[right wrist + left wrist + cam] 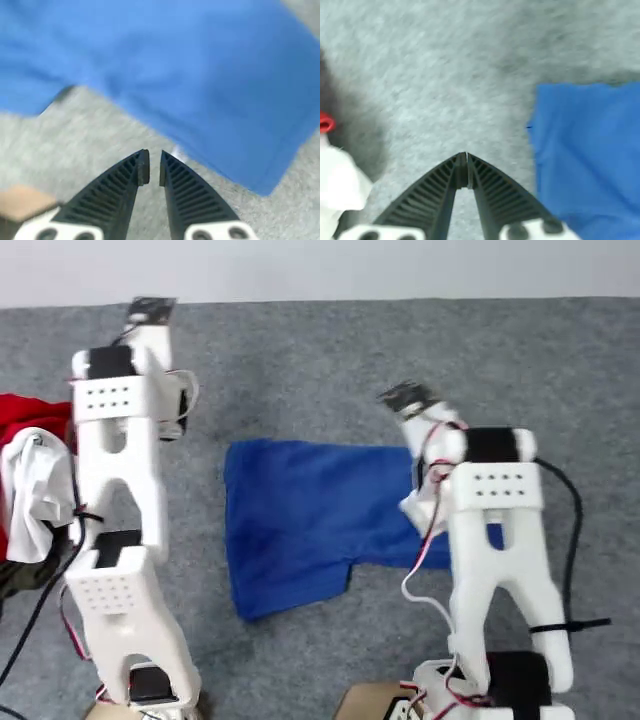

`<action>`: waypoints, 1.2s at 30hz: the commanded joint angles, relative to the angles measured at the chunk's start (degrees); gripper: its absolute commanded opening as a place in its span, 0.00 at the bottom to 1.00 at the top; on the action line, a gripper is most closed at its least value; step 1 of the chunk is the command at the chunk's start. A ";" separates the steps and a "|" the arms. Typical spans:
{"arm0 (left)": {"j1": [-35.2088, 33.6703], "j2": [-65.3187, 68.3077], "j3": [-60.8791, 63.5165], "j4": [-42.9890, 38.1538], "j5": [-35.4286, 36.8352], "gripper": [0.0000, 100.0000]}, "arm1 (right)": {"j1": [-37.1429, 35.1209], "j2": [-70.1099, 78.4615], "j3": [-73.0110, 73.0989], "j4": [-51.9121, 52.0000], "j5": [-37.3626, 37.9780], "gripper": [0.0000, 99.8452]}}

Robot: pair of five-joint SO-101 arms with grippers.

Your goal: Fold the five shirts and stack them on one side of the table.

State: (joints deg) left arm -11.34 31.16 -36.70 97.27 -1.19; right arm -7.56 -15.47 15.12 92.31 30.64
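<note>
The blue shirt [300,525] lies flat on the grey table [320,360]. The left gripper [466,162] is pinched closed and empty. The right gripper [151,167] is barely parted and empty.

Spread shirt [300,520] on table [330,360] between left arm [120,470] and right arm [495,530]; shirt pile [30,490] left of left arm.

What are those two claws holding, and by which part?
Nothing. The left gripper is shut and empty; the right gripper, slightly open, hovers by the blue shirt.
</note>
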 commanded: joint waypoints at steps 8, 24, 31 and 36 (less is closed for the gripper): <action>-19.60 -0.35 0.04 0.62 2.02 0.01 | -26.51 -2.24 -2.90 2.42 -0.70 0.01; -31.12 -0.26 3.82 0.44 -0.44 0.01 | -46.64 7.69 6.33 -8.84 -0.53 0.24; -31.12 -0.70 3.56 0.26 -0.35 0.01 | -46.99 14.99 6.51 -15.43 0.79 0.24; -31.12 -0.53 3.56 0.35 -0.35 0.01 | -46.64 19.56 6.42 -17.01 4.48 0.24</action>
State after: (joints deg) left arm -42.11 31.16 -32.75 97.27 -0.92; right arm -54.07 3.25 21.80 76.48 33.19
